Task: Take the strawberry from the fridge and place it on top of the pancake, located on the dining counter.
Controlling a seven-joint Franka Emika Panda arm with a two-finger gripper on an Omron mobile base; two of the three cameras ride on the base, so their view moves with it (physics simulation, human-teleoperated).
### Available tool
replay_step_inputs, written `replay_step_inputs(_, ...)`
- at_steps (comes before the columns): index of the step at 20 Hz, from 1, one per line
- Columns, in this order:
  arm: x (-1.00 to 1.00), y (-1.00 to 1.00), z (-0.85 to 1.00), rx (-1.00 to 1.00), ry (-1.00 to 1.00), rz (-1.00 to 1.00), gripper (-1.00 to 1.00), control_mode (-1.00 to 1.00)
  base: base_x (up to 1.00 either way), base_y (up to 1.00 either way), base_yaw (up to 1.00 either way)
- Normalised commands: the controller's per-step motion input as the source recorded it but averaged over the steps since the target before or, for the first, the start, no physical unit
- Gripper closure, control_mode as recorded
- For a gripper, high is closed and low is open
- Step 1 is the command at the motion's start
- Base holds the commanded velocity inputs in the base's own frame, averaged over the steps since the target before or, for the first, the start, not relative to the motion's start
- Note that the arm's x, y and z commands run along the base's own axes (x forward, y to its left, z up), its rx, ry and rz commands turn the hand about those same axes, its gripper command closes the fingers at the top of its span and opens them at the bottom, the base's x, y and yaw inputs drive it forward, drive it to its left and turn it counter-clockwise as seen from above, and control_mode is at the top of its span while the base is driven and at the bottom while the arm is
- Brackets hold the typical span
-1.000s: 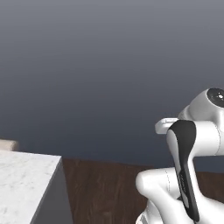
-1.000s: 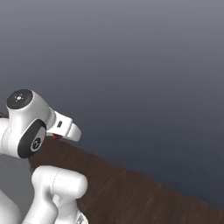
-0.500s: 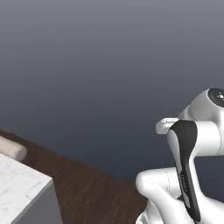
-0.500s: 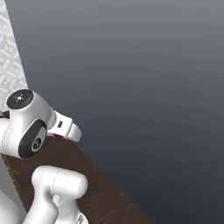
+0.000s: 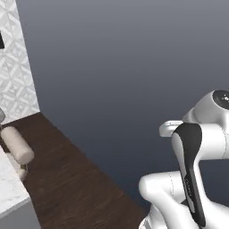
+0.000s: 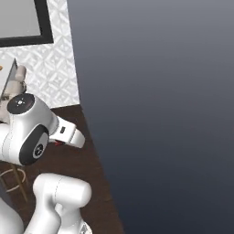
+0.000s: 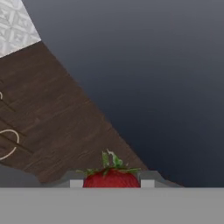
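In the hand view the strawberry (image 7: 111, 177), red with a green leafy top, sits between the two finger tips of my gripper (image 7: 112, 183), which is shut on it. Below it lie dark wood floor and a dark grey backdrop. A corner of the white marble dining counter (image 5: 8, 193) shows at the lower left of the left base view. The arm stands folded near the base, well away from that counter. Only a sliver of the pancake shows, at the far left edge of the right base view; the fridge is out of view.
A padded beige stool (image 5: 17, 146) stands along the counter's edge, seen again as the stool (image 6: 18, 76) in the right base view. A plain dark grey backdrop lies ahead, beyond the end of the floor. A white patterned wall (image 6: 50, 68) with a black-framed panel lies to the left.
The whole picture has swung: the base has turned, bringing the patterned wall and the stool into view. The arm's pose and the grip on the strawberry are unchanged.
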Motion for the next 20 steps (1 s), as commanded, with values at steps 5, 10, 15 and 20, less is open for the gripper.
replay_step_inputs(5,0.0,0.0,0.0,0.0,0.0,0.0,1.0,1.0,1.0,-0.57,0.62)
replay_step_inputs(10,0.0,0.0,0.0,0.0,0.0,0.0,1.0,1.0,1.0,-0.36,0.54)
replay_step_inputs(15,0.0,0.0,0.0,0.0,0.0,0.0,1.0,1.0,1.0,-0.3,0.52)
replay_step_inputs(20,0.0,0.0,0.0,0.0,0.0,0.0,1.0,1.0,1.0,-0.6,0.45)
